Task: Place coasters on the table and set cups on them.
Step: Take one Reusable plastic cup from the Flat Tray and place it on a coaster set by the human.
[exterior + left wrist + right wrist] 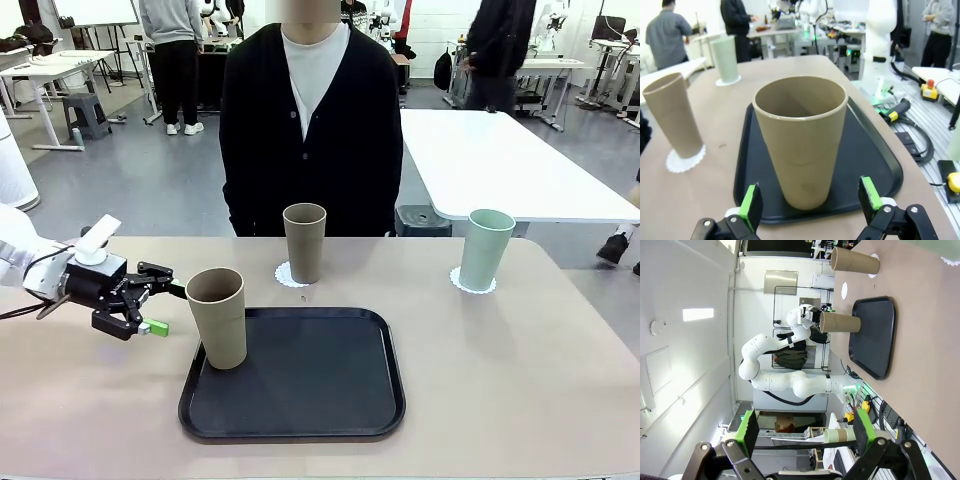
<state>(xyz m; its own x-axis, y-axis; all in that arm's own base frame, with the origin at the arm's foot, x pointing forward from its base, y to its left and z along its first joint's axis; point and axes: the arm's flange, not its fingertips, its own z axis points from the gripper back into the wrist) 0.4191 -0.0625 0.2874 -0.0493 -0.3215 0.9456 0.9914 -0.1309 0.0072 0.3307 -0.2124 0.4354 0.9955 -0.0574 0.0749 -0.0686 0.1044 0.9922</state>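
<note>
A tan cup [218,318] stands upright at the left edge of the black tray [300,400]. My left gripper [160,298] is open just left of it, fingers level with its upper half and apart from it. In the left wrist view the green pads [751,205] flank this cup [802,135] from a short way off. A second tan cup [304,242] stands on a white coaster [288,275] on the table [520,380] in front of the person. The mint cup [485,250] stands on another coaster [462,283] at the right. My right gripper [805,427] is open and holds nothing.
A person in a dark cardigan stands at the far side, hands out of sight. In the right wrist view a bare white coaster [844,290] lies on the table beyond the tray [875,335]. A white table [500,160] stands behind at the right.
</note>
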